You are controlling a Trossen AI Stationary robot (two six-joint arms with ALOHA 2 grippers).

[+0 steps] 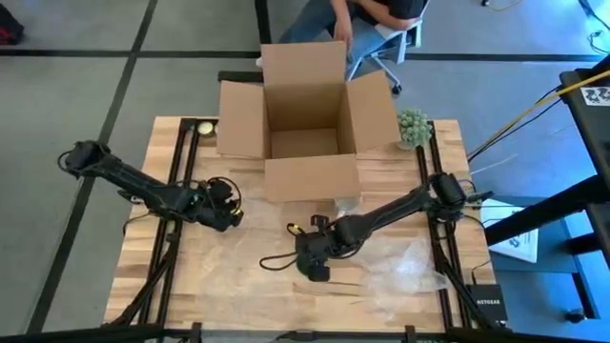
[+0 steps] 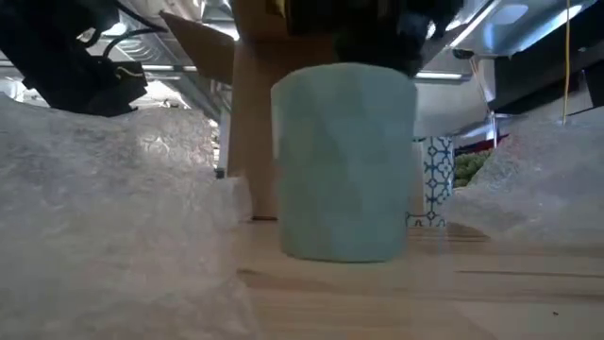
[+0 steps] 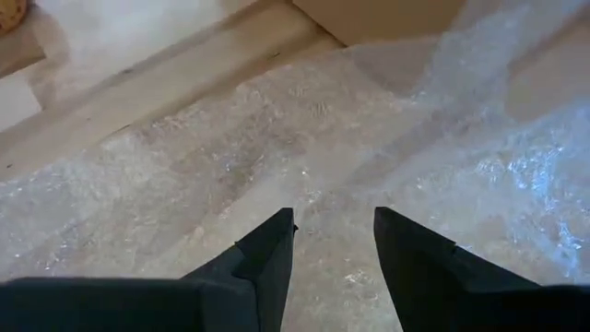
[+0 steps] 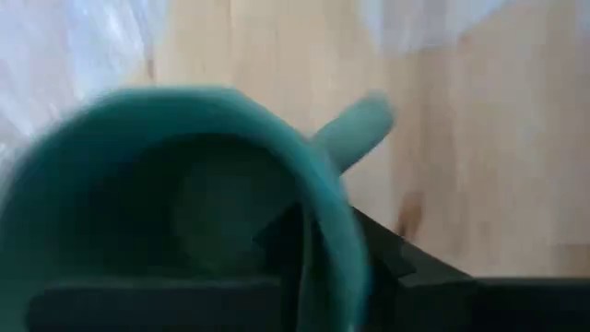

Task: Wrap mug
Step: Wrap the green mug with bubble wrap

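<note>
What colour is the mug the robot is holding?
The mug is teal green, clearest in the right wrist view.

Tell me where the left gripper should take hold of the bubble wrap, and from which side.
Probably its loose edge nearest the left gripper, taken from above. The bubble wrap lies flat on the table, so only a lifted edge fits between the open fingers. The right gripper holds the mug by its rim.

My overhead feed is evenly lit, shadows soft. The mug (image 4: pixel 184 212) fills my right wrist view, blurred. Glare sparkles off the bubble wrap (image 3: pixel 304 157); ceiling lights burn white in my low view.
</note>
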